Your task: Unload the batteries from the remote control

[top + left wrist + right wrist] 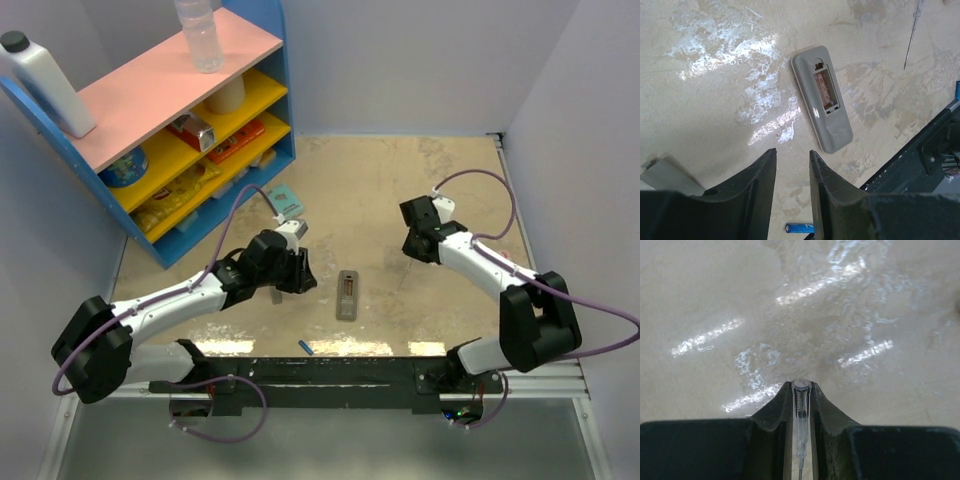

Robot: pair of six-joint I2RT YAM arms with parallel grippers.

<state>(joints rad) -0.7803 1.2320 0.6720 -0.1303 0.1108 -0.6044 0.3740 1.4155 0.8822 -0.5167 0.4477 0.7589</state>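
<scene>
Left pincer (792, 152) hangs partly open over the worktop (400, 180) with nothing between its fingers. The remote control (822, 97) lies flat just ahead of it and a little to its right, battery recess facing up and uncovered. No blue shows in that recess, so I judge it emptied. From above, the remote's long axis runs roughly away from the arm bases, and it sits between the two arms, clearly nearer the left one. One blue battery (306, 347) lies loose on the worktop, apart from the remote, on the near side by the base rail (330, 375). In the left wrist view it shows low between the fingers, crosswise to them. Whether a second one is in view I cannot tell. The right pincer (801, 386) is clamped on a slim clear tool (801, 410) and stands well off to the remote's right. Any reach for the loose battery looks like the left arm's job, drawing back toward the rail.
</scene>
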